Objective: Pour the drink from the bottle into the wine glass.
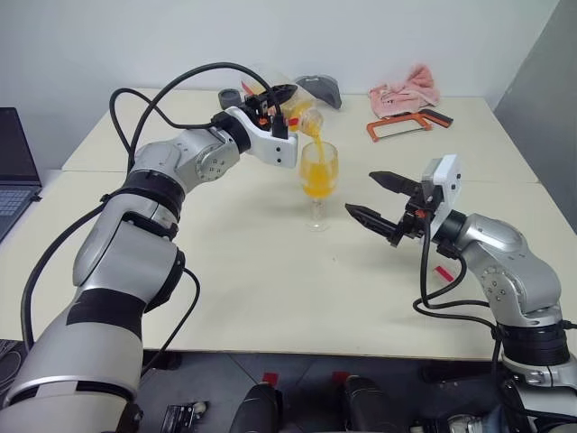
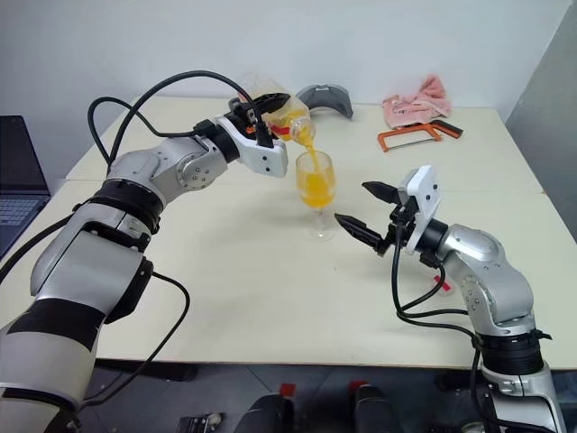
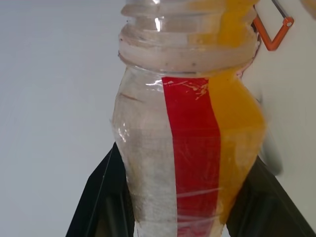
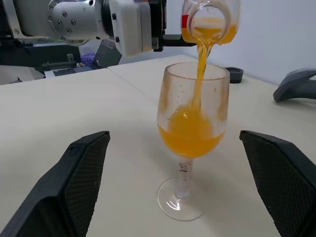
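Right wrist view shows you pouring: the table carries the wine glass at its middle, about half full. Your left gripper clamps the tilted bottle above the rim; hold that tilt so the drink falls centred. Your right gripper waits with jaws spread, just right of the glass.
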{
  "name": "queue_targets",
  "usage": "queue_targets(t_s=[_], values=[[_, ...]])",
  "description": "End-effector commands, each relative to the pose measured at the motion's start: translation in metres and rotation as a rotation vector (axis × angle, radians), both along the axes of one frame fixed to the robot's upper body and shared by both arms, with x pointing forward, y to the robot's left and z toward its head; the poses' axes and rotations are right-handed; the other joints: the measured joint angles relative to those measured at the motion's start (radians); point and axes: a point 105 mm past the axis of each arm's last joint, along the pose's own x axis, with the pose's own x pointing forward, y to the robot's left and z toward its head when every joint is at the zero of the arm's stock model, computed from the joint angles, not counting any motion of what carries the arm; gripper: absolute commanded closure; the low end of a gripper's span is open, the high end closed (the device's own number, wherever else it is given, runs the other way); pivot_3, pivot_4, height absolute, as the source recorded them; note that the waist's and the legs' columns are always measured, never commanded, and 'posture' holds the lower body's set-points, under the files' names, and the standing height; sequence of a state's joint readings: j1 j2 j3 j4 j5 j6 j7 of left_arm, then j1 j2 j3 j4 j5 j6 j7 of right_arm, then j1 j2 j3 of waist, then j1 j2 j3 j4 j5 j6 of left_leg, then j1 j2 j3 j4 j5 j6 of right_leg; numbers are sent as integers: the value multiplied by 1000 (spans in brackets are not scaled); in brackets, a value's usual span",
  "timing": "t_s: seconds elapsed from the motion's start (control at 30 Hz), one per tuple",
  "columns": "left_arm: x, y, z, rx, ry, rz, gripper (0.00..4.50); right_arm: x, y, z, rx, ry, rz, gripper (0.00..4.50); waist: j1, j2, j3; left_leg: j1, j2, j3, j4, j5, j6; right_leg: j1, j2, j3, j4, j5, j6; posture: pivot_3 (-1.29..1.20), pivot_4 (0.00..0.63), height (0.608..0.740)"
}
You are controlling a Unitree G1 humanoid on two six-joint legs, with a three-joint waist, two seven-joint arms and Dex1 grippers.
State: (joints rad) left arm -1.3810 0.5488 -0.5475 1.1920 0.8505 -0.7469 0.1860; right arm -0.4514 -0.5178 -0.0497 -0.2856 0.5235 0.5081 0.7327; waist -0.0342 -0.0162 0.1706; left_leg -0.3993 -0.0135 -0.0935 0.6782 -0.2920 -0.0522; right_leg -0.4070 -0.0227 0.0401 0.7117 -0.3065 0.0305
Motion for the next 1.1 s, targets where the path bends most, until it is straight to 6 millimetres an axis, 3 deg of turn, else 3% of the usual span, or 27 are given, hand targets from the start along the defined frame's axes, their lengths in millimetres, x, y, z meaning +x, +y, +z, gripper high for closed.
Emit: queue_targets(t_s=[0.03, 0.2, 0.73, 1.1], values=[[-2, 3, 24, -15, -69, 4, 2704, -6, -14, 17, 5, -53, -10, 0, 0, 0, 0, 0, 0, 0, 0, 0, 0, 0, 0, 0, 0, 0, 0, 0, 150, 740], [-2, 3, 24, -13, -70, 7, 2704, -8, -24, 19, -12, -52, -25, 0, -1, 0, 0, 0, 0, 1, 0, 0, 1, 0, 0, 0, 0, 0, 0, 0, 150, 740], [-2, 2, 25, -18, -73, 5, 2704, -10, -13, 17, -11, -45, 10, 0, 0, 0, 0, 0, 0, 7, 0, 0, 1, 0, 0, 1, 1, 0, 0, 0, 150, 740], [0, -1, 16, -191, 79, -21, 2704, -13, -2, 15, 5, -56, 24, 0, -1, 0, 0, 0, 0, 7, 1, 0, 0, 0, 0, 1, 1, 0, 0, 0, 150, 740]])
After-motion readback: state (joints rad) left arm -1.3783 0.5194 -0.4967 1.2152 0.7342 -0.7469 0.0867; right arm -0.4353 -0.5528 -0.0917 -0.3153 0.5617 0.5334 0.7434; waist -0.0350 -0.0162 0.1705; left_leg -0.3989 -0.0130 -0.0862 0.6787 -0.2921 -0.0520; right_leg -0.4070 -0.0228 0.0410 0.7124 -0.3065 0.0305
